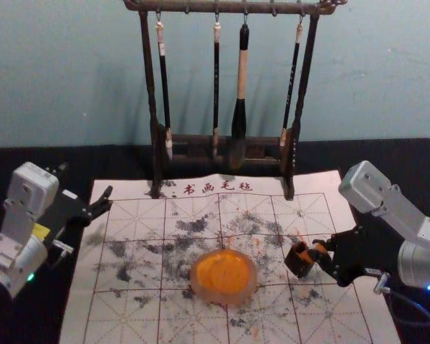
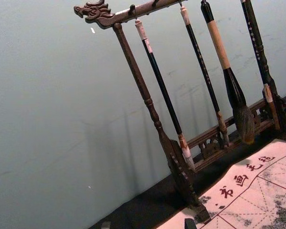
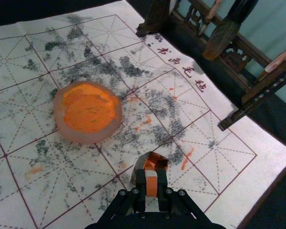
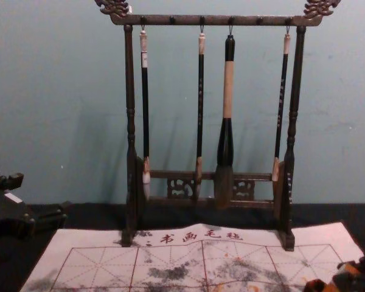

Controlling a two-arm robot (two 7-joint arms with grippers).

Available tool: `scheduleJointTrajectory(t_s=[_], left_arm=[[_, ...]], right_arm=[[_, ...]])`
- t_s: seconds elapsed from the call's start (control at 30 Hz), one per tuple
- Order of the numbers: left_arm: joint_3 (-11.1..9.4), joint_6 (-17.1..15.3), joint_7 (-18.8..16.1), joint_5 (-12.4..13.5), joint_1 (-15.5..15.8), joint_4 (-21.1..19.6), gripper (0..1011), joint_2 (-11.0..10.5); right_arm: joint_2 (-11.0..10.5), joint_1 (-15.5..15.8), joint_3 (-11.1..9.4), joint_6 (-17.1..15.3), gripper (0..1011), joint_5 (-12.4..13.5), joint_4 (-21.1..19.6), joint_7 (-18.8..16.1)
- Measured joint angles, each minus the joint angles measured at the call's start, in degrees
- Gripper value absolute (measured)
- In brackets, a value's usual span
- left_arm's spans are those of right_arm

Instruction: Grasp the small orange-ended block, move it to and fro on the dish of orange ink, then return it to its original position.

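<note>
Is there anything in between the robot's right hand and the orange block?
Nothing that I can see. The right hand already has the orange block squeezed between its fingertips, so there's no gap for anything to get in the way.

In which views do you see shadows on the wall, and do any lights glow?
Left wrist, chest and head views: soft, faint shadows on the wall behind the brush rack; head view: small lights glow, green on the left arm, blue on the right arm.
</note>
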State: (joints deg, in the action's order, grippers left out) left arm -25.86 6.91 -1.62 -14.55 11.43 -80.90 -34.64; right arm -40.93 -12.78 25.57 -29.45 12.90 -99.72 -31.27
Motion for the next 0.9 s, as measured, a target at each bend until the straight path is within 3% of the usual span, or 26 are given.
scheduleJointTrajectory(t_s=[0.9], left_arm=[[0.0,0.0,0.0,0.0,0.0,0.0,1001,0.0]], right_arm=[[1.35,-1.94,2.37,-1.11,111,-1.87,1.86,-0.67]])
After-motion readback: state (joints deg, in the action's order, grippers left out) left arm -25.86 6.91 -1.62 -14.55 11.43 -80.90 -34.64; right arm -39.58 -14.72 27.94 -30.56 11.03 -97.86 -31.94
